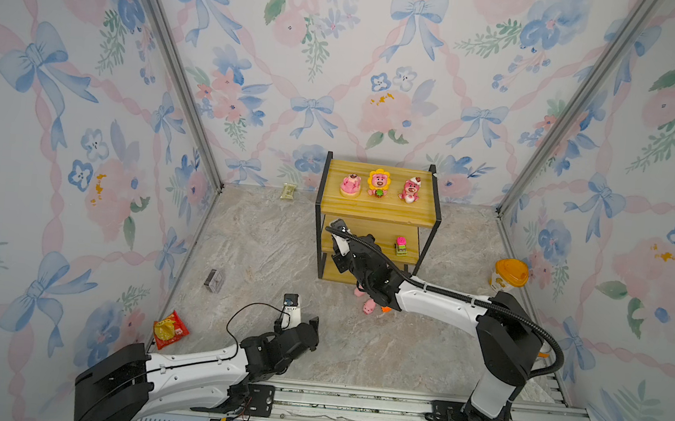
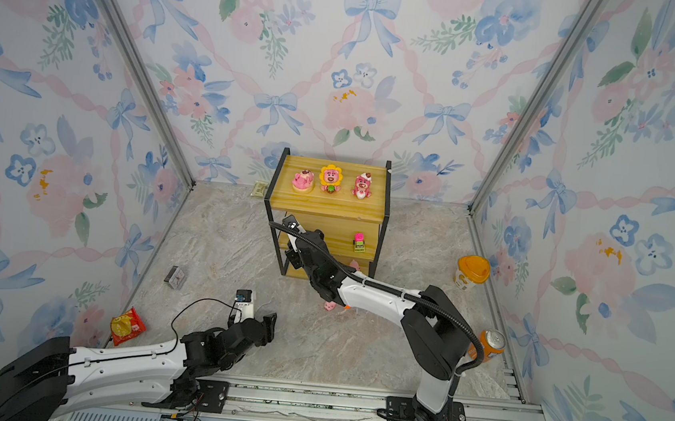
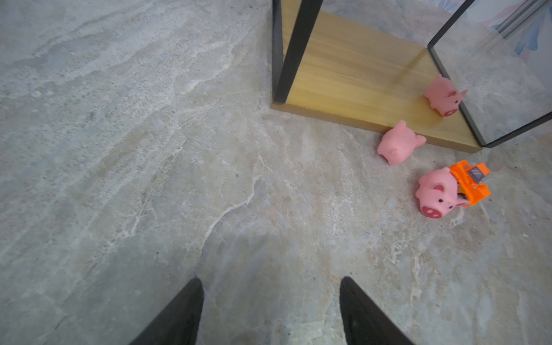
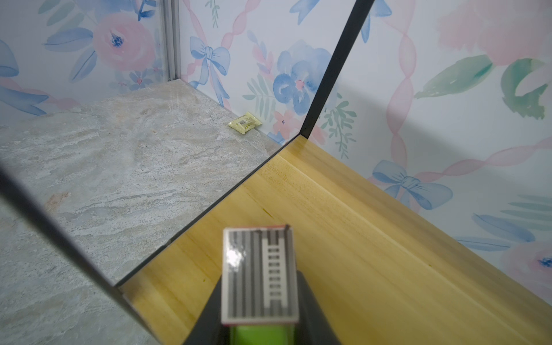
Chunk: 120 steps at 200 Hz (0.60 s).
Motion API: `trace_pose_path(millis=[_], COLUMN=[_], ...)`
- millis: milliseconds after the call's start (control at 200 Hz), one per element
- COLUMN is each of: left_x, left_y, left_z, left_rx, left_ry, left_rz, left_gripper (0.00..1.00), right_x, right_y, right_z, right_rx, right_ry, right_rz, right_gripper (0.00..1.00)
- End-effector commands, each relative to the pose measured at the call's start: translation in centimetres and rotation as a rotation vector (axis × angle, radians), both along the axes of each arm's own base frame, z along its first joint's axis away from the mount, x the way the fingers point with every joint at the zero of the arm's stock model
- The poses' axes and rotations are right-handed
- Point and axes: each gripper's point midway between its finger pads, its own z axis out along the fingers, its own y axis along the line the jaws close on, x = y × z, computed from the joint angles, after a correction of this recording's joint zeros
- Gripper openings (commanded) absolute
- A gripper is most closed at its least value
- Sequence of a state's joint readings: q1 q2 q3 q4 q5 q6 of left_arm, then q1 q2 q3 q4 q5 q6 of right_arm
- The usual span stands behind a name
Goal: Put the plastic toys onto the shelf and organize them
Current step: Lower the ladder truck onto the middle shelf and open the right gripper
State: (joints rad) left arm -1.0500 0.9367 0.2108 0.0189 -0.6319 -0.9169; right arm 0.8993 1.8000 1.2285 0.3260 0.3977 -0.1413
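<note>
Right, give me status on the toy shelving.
Left gripper open, over floor. Right gripper shut on red-green car, above shelf board. Two pigs, orange car on floor. Board ahead unobstructed.

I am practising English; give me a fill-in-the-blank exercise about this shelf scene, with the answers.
The top board of the shelf carries ___ bear figurines.
The pink-green car stands on the ___ board.
The left pincer is ___ above the floor.
The orange car lies beside a pink ___ on the floor.
Missing: three; middle; open; pig.
</note>
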Motion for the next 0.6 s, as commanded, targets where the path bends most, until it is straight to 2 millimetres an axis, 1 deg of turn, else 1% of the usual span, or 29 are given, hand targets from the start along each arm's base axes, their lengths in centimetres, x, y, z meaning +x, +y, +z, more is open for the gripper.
trace_pose_path(millis=[0,235,440,510,555,595], left_x=[0.1,0.2,0.4,0.4,0.4,0.4], left_y=[0.6,0.6,0.5,0.4,0.4,0.3], left_z=[-0.2,-0.2,-0.1,0.0,0.0,0.1], left_rx=[0.043,0.044,0.046,0.047,0.047,0.046], left_ry=[-0.002,-0.001,-0.001,-0.001,-0.001,-0.001], left_rz=[0.008,0.012,0.011,0.009,0.006,0.006], left_gripper=[0.73,0.73,0.73,0.73,0.73,0.74], right_x=[1.1,2.1,2.6,2.6,2.5,2.5], right_y=[-0.1,-0.5,-0.8,-0.8,-0.8,-0.9], right_z=[0.9,0.5,0.2,0.0,0.0,0.1], right_rx=[0.032,0.025,0.014,0.01,0.012,0.015], right_ry=[-0.01,0.001,0.002,0.006,0.007,0.007], right_rz=[-0.025,-0.033,-0.04,-0.04,-0.041,-0.041], right_gripper=[0.2,0.2,0.21,0.22,0.26,0.28])
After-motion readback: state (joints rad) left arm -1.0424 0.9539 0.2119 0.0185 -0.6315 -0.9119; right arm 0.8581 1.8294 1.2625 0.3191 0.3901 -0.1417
